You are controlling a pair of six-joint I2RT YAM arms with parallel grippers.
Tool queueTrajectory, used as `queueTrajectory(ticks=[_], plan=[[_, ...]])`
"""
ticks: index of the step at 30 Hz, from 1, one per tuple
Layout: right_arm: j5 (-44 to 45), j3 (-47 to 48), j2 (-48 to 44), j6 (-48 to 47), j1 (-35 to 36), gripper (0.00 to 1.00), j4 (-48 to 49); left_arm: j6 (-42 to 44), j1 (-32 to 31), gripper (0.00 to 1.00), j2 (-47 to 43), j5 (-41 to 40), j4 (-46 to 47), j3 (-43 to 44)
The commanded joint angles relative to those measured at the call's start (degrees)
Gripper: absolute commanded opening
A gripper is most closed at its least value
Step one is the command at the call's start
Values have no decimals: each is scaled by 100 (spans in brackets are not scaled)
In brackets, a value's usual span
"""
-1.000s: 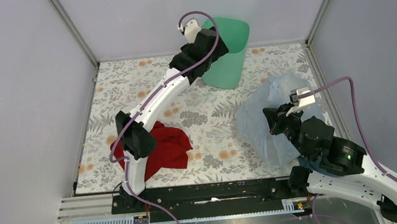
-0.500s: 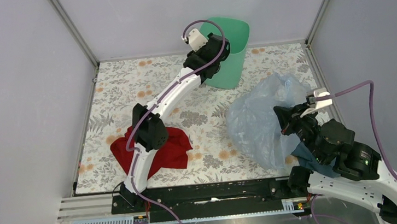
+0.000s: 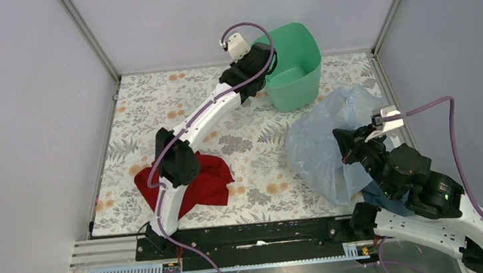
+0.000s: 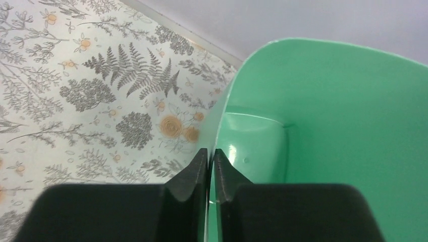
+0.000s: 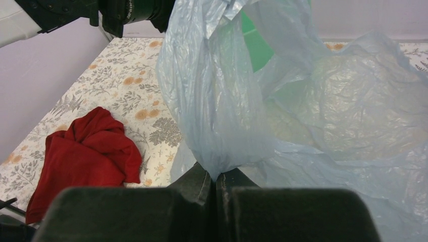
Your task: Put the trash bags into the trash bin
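A: As seen from above, locate the trash bin (image 3: 296, 71).

B: Mint-green, at the far edge of the floral surface (image 3: 156, 111), right of centre, mouth facing up.

A: Describe the left end effector (image 4: 211, 164).

B: Closed on the bin's left wall. One finger inside, one outside, with the thin rim pinched between them. Reaches there on an arm stretched far across the surface.

A: And the right end effector (image 5: 216, 184)?

B: Pinched shut on a gathered fold of the pale-blue translucent trash bag (image 3: 326, 145). Holds that fold raised, with the rest spread loosely over the right side of the surface. Outside the bin, just beside it; contact not discernible.

A: Note anything else.

B: Red crumpled heap (image 3: 196, 181) on the near-left surface, partly under the left arm, well apart from bin and bag.
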Motion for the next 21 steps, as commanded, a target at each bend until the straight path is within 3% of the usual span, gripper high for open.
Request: queueTrajectory(ticks=[1,4,10,21], plan=[[142,283,175,104,25,0,-23,537,-35,8,-753,255,-301,-221],[154,422,260,156,27,0,-99,789,-38,0,-1143,530,-498,-557],[146,917,404,83,24,0,-481,1340,-34,0,-2011,1125,-841,-1227],[1174,2148,617,-798,31,0,-640,1997,-34,0,-3014,3011,-1173,-2352]])
